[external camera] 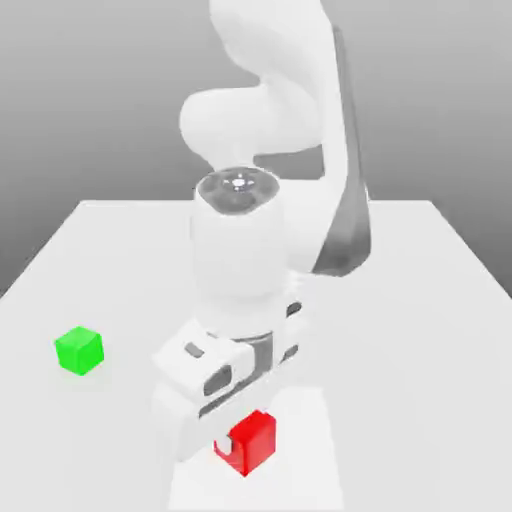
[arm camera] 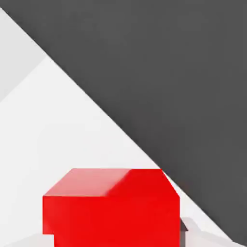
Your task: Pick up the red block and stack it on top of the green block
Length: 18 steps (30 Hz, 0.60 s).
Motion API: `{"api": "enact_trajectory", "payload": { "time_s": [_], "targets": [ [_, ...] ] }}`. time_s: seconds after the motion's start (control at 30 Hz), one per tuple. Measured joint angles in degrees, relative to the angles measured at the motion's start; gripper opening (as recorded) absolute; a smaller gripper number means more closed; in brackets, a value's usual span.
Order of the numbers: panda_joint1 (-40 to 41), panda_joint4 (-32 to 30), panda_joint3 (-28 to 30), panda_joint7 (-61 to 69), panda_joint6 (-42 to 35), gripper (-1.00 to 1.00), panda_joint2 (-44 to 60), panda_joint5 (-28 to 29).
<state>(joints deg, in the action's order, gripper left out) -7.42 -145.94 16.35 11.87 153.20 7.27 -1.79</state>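
Gripper (external camera: pixel 232 445) lowered to white tabletop (external camera: pixel 420 300), fingers clamped on red block (external camera: pixel 249 441); lift off surface can't be judged. Red block: matte cube, sharp edges, plain faces. Green block (external camera: pixel 79 350): same shape and finish, set well apart toward ext. view's left.

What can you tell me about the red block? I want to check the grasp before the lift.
The red block is a small bright red cube with plain matte faces, sitting flat on the white table near its front edge. It is whole and upright. The hand is down over it and shut on it, a finger showing at its side. The green block sits apart, toward the exterior view's left.
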Motion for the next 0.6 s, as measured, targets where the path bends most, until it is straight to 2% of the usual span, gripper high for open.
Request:
{"api": "enact_trajectory", "payload": {
  "time_s": [0.2, 0.47, 0.6],
  "targets": [
    [15.10, -6.49, 7.19, 14.95, -1.71, -1.00, -8.94, 8.06],
    [25.93, -16.01, 17.42, 36.79, -1.42, -1.00, -18.62, 16.19],
    [24.83, -16.69, 19.84, 42.39, -0.03, -1.00, -17.41, 12.56]
  ]
}}
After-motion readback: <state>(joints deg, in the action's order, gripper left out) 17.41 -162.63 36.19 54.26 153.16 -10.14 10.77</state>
